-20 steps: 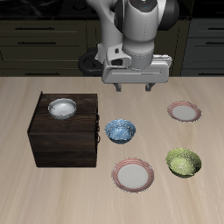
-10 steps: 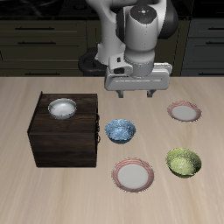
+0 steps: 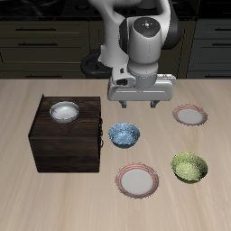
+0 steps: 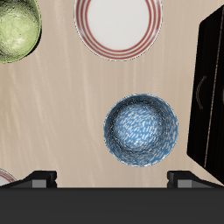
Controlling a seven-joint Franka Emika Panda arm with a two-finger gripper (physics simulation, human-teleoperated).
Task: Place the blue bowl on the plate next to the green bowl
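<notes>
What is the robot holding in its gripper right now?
Nothing. The open gripper hangs empty above the blue bowl, which sits on the table.

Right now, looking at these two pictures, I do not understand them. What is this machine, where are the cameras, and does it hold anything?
It is a simulated robot arm with a gripper that has two fingers. One picture looks at the table from the front and above; the other comes from a camera on the gripper, looking straight down. The open gripper hangs above the blue bowl and holds nothing. Also there: the green bowl, the plate beside it, a second plate, and a dark cabinet with a white bowl on top.
</notes>
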